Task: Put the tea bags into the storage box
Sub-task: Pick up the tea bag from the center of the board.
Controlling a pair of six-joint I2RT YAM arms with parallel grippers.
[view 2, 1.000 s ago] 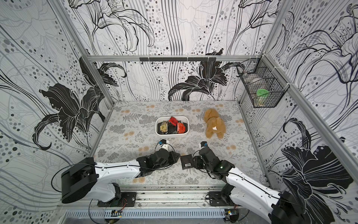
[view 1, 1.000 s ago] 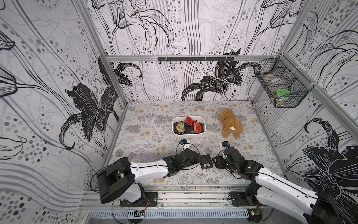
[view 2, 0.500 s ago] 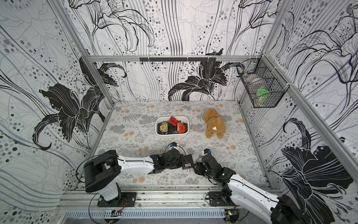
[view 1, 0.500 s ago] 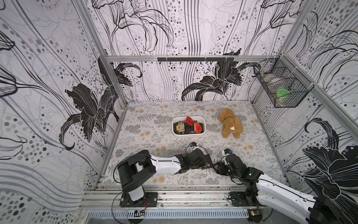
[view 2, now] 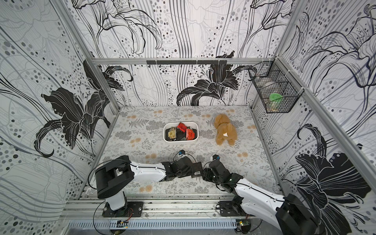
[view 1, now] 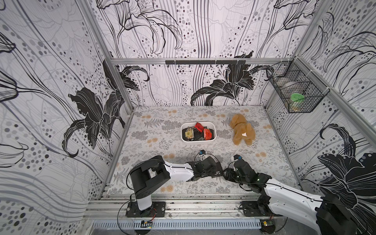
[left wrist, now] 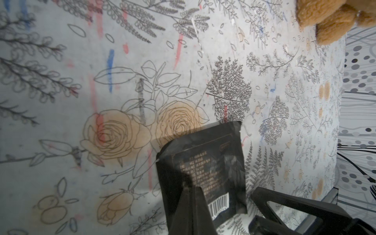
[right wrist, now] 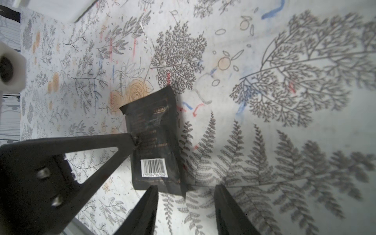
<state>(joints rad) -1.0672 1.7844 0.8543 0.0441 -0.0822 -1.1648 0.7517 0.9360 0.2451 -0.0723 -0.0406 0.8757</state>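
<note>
My left gripper (left wrist: pixel 190 186) is shut on the near part of a black tea bag (left wrist: pixel 205 160) with a white barcode, low over the mat near the front. In the right wrist view its finger (right wrist: pixel 122 143) pinches the bag's (right wrist: pixel 154 138) side. My right gripper (right wrist: pixel 185 191) stands open just short of the bag's barcode end, nothing between its fingers. In both top views the two grippers (view 1: pixel 218 171) (view 2: pixel 204 175) meet at this bag (view 2: pixel 197 170). The white storage box (view 1: pixel 198 141) (view 2: pixel 181 140) sits mid-table, holding several black and red tea bags (view 1: pixel 207 134) (view 2: pixel 190 134).
A tan plush toy (view 1: pixel 242 130) (view 2: pixel 224 130) (left wrist: pixel 329 18) lies to the right of the box. A black wire basket (view 1: pixel 295 95) (view 2: pixel 274 95) hangs on the right wall. Metal rails edge the floral mat (view 1: pixel 154 130).
My left arm has swung right to the black tea bag and its jaws have closed on it. The right gripper has drawn back slightly toward the front and stayed open.
</note>
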